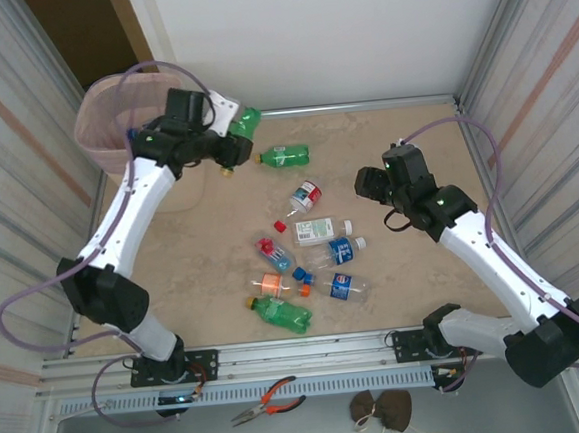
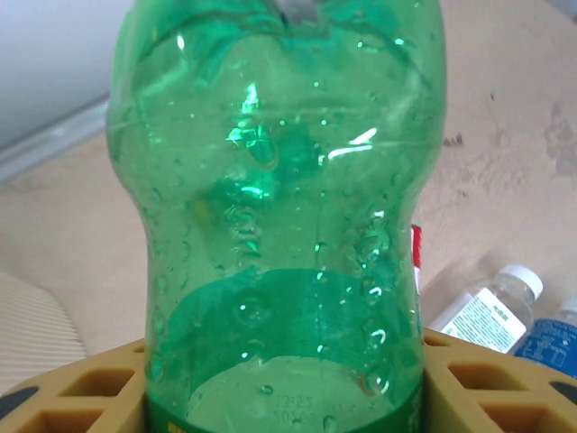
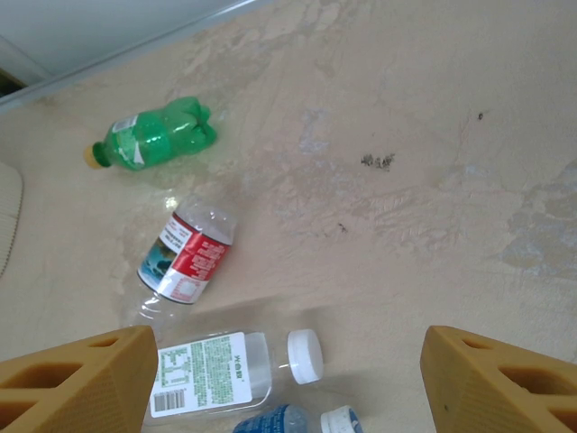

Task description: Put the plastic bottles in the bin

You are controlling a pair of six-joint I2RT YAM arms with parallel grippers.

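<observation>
The left pincer (image 1: 233, 133) is clamped on a green bottle (image 1: 246, 121) at the counter's (image 1: 404, 137) eleven o'clock, just beside the bin (image 1: 96, 111) — held clear, I judge, for the drop — while the right pincer (image 1: 370, 183) hangs with its jaws apart at three o'clock of the loose bottles (image 1: 303, 256).

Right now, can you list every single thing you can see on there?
bin: one, beige with pink liner, far left corner.
held bottle: one, green, gripped beside the bin.
green bottles: two, green, lying flat, one far middle, one nearest the arms.
clear bottles: about six, red, white, blue or orange labels, clustered mid-table.
pliers: one, orange-red handles, front ledge.
brown bundle: one, brown, front ledge.
left end effector: one, black, shut on the held bottle.
right end effector: one, black, open above the table's right side.
</observation>
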